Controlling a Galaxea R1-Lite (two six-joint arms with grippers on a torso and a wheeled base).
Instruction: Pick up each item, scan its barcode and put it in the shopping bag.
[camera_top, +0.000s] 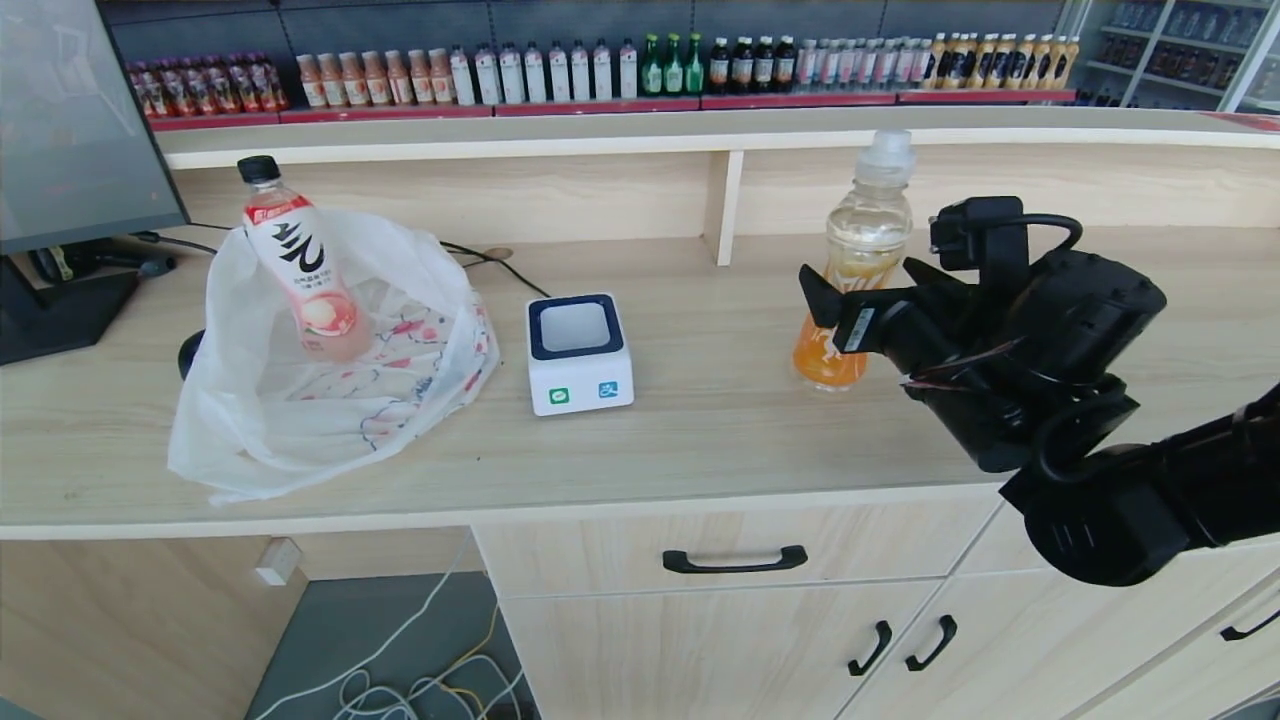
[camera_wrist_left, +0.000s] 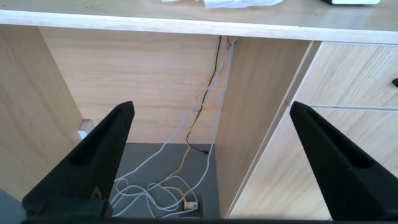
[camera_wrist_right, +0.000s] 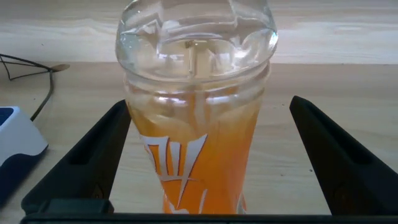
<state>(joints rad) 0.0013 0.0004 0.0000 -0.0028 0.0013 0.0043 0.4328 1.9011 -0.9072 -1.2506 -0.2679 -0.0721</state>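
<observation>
The right gripper (camera_wrist_right: 202, 168) has its black fingers (camera_wrist_right: 87, 165) spread wide, one on each side of the clear plastic bottle of orange drink (camera_wrist_right: 196, 155). A gap shows on both sides, so they grip nothing. The bottle stands upright on the pale wooden surface (camera_top: 700, 400), its long axis vertical and its body between the fingers (a plain squeeze looks like all the grasp needs). Farther toward the robot's left sit the white box scanner with a dark-rimmed window (camera_top: 580, 350) and then the translucent white shopping bag (camera_top: 300, 420), which already holds a pink-labelled bottle with a black cap (camera_top: 300, 270). The left gripper (camera_wrist_left: 208, 162) hangs below the surface's front edge, its fingers equally wide and empty, facing loose cables (camera_wrist_left: 174, 186) on the floor. The right arm is plainly the nearer one.
</observation>
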